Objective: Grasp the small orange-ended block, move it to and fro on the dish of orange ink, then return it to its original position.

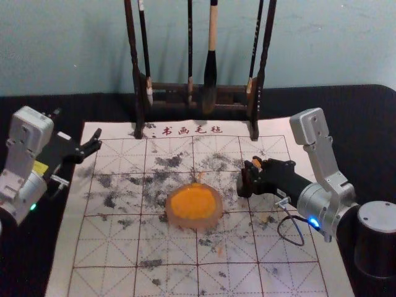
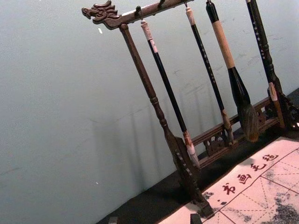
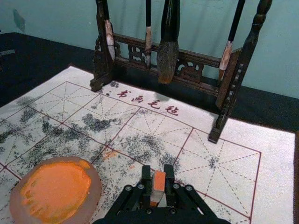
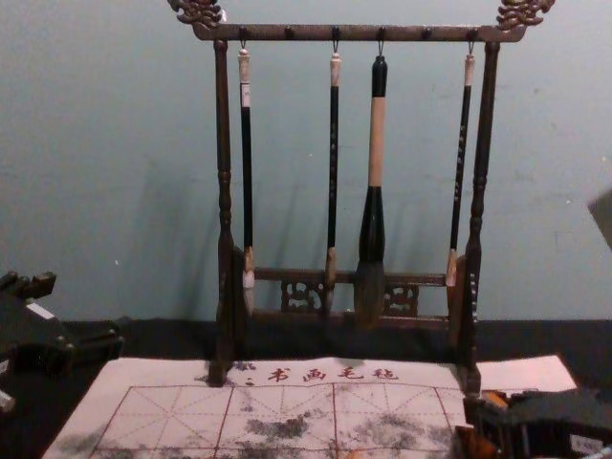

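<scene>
Right claw point(image 1: 250, 173) near dish point(image 1: 215, 220) | grips pale block point(image 3: 159, 182), orange-ended | left claw point(image 1: 77, 127), far left

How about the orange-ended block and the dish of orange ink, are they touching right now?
Apart. The right wrist view shows printed mat between the dish and the block, which the right tool holds.

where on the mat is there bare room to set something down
The mat is free on the dish's near side, and left of it towards the left gripper. It is crowded right of the dish, where the right gripper holds the block, and at the far edge, under the rack.
</scene>
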Controlling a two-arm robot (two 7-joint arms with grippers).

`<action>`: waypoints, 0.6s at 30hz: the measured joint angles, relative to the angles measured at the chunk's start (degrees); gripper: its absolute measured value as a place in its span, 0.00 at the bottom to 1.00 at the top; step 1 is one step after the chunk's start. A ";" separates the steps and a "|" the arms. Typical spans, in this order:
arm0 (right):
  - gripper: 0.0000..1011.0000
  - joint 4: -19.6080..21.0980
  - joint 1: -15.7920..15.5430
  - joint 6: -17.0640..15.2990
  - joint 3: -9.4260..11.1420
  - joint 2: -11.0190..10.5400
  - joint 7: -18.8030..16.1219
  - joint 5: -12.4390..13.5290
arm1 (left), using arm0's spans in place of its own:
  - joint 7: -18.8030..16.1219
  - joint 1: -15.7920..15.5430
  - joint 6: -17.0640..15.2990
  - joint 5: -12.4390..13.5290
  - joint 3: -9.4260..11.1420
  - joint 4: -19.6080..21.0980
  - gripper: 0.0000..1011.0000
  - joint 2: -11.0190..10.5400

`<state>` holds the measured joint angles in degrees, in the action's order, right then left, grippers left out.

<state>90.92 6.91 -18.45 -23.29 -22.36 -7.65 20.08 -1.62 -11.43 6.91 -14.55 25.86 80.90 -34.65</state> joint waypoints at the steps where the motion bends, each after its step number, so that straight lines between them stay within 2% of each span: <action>1: 0.15 0.00 0.00 0.00 0.00 0.00 0.00 0.02 | 0.00 0.00 0.00 0.00 0.00 0.00 0.99 0.00; 9: 0.12 0.00 -0.02 0.00 0.04 0.02 -0.04 0.08 | 0.00 0.00 0.00 0.00 0.00 0.00 0.99 0.00; 18: 0.12 1.57 -1.04 -0.63 2.38 1.29 -1.40 0.88 | 0.00 0.00 0.00 0.00 0.00 0.00 0.99 0.00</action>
<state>92.50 5.87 -19.09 -20.92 -21.07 -9.04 20.96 -1.62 -11.43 6.91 -14.55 25.86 80.90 -34.65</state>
